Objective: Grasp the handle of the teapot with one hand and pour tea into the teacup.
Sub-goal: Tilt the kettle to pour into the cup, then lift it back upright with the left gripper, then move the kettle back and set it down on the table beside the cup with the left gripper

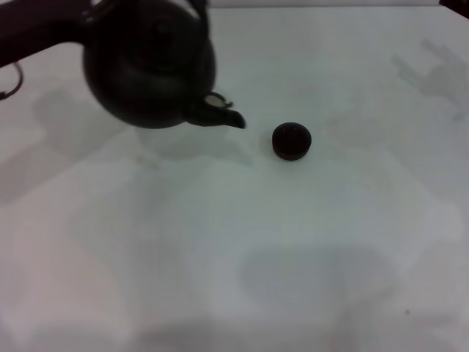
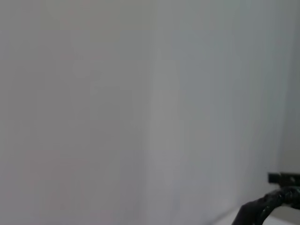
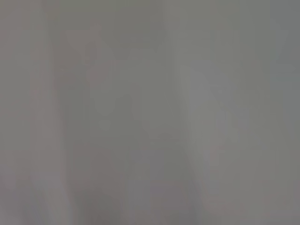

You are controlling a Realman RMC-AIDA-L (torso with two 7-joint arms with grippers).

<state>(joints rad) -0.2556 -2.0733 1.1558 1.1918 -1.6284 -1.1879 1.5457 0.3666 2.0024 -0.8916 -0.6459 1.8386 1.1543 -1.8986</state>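
Note:
The black teapot (image 1: 150,70) hangs above the table at the upper left of the head view. Its short spout (image 1: 220,115) points right toward the teacup (image 1: 292,141). The teacup is small, round and black, and stands on the table a short way right of the spout tip. Only a bit of the handle (image 1: 199,9) shows at the picture's top edge. My left arm reaches in from the left, and its gripper (image 1: 99,15) meets the top of the teapot, mostly cut off by the edge. The right gripper is mostly out of view.
The white table (image 1: 293,257) spreads in front of and to the right of the teacup. A faint shadow lies under the teapot. A dark curved part (image 2: 269,201) shows in a corner of the left wrist view; the right wrist view shows only blurred grey.

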